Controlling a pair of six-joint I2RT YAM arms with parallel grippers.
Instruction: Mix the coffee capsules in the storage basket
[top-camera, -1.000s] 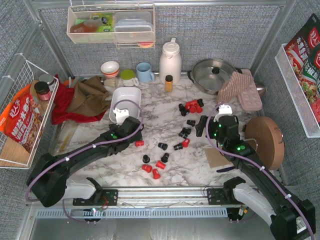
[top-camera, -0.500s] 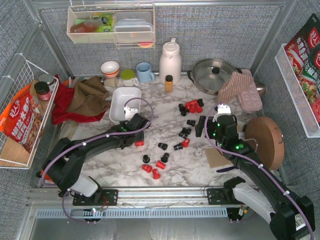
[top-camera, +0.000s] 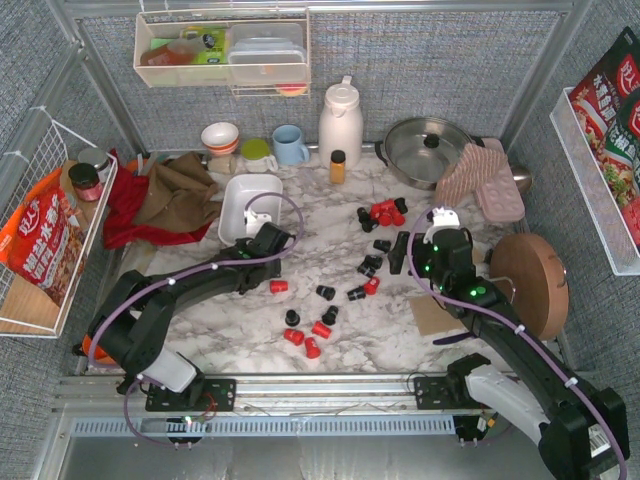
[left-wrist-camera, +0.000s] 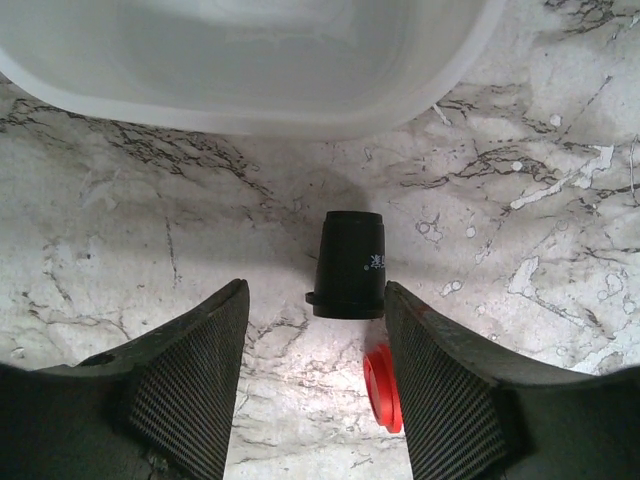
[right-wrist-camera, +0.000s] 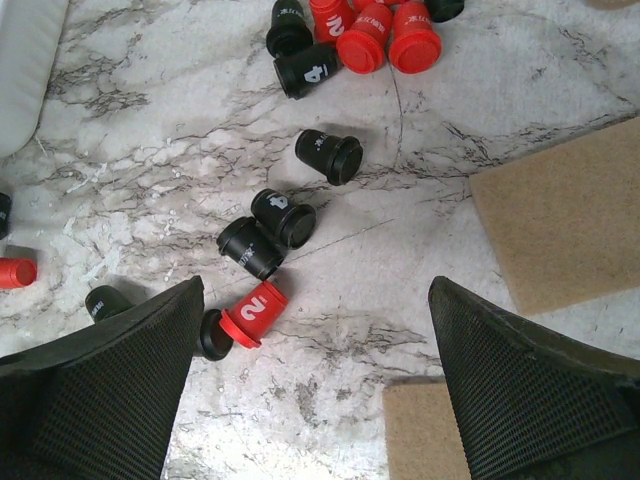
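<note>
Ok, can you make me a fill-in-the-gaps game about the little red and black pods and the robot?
1. The capsule lying between the left tool's open fingers is ___ in colour.
2. The storage basket just beyond it is coloured ___.
3. Near the right tool, one red capsule shows the number ___.
Missing words: black, white, 2.
</note>
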